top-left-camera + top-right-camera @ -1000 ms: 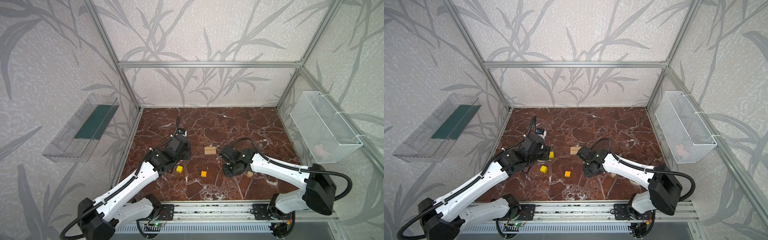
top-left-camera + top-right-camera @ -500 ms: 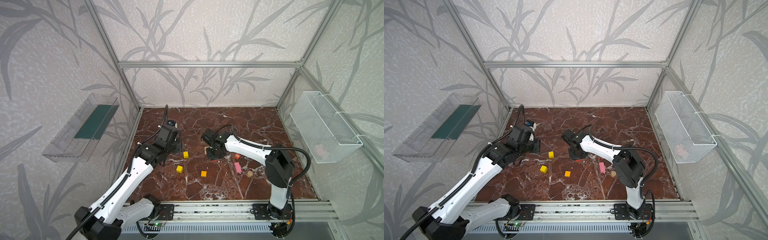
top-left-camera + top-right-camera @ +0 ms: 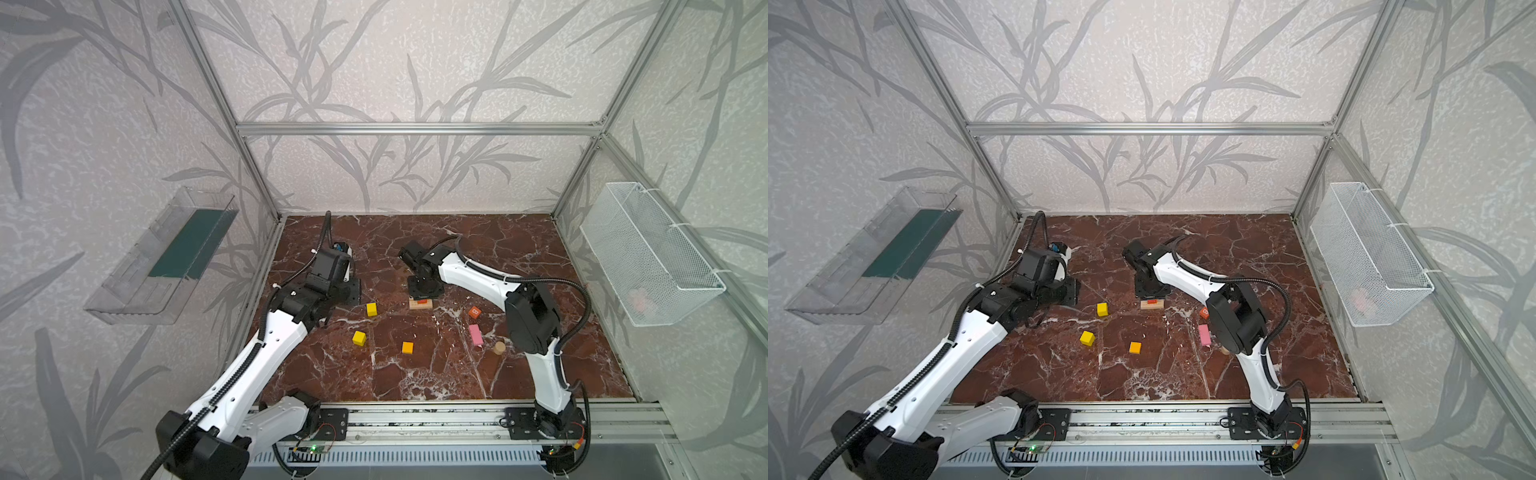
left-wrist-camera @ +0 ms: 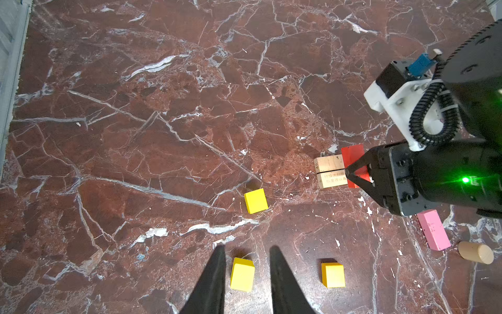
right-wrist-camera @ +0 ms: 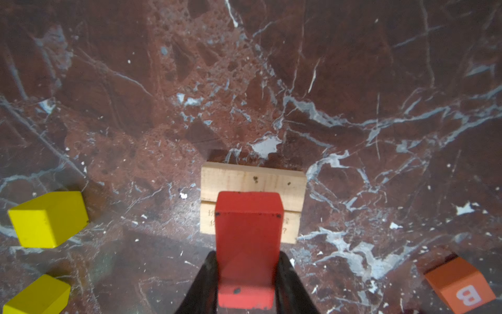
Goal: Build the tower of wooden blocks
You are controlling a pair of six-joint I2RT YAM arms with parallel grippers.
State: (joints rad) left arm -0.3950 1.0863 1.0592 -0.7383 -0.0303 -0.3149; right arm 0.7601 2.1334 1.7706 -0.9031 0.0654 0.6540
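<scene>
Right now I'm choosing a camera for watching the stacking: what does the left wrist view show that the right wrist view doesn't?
Only the left wrist view: the pink brick, the cylinder, the orange cube, and the left gripper with its jaws parted and empty.
Only the right wrist view: the orange-red cube with a letter B on it.
Both: the right gripper with its jaws clamped on the red brick, over the two planks lying side by side, and the two yellow cubes.

Smooth marble-patterned floor, matt painted red brick, bare wooden planks (grain visible)
</scene>
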